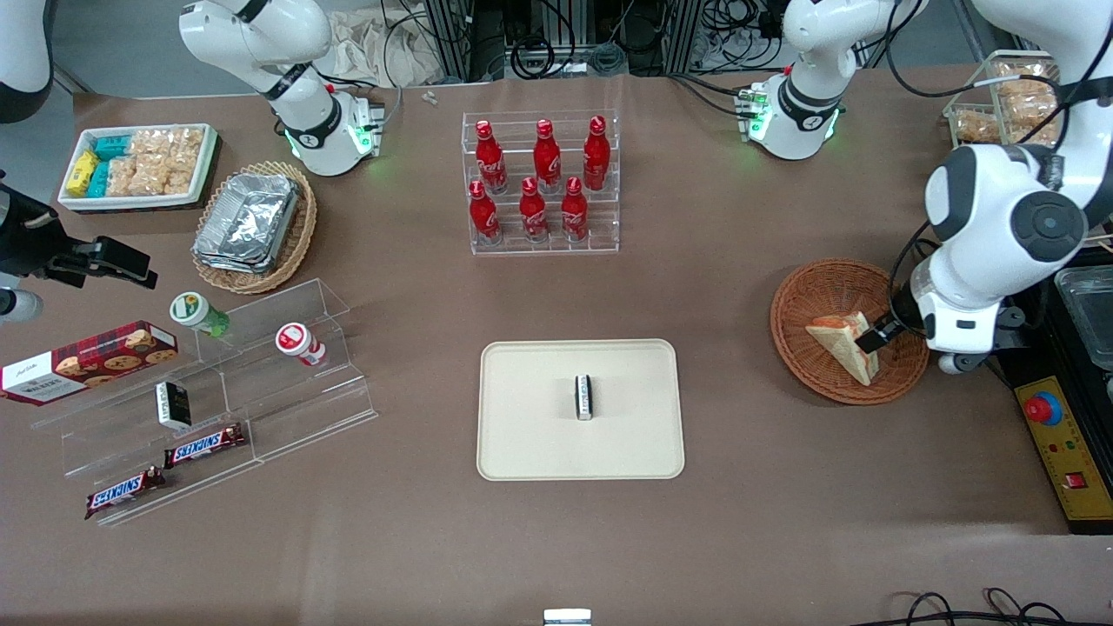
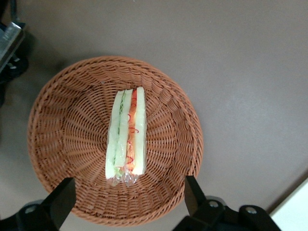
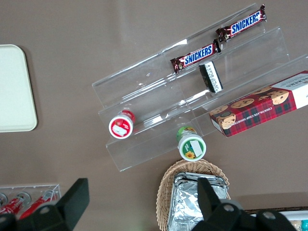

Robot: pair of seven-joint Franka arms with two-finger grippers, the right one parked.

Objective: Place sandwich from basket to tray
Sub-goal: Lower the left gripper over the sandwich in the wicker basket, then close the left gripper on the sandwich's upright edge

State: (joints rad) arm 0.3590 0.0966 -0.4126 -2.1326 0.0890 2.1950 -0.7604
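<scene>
Wrist view: my gripper (image 2: 126,204) hangs over the basket (image 2: 62,120), fingers (image 2: 60,199) spread wide apart.
My sandwich (image 2: 126,139) stands on edge in the middle of the basket, filling stripes up, untouched as far as I can judge. Front on, the basket (image 1: 817,296) sits near the bench's working-arm end, well apart from the tray (image 1: 522,435), which carries a small dark packet (image 1: 584,396).

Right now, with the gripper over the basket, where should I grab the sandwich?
Come straight down with the open gripper and pinch the two flat bread faces of the sandwich. It stands on edge in the basket, filling layers up, so the fingers straddle it.
</scene>
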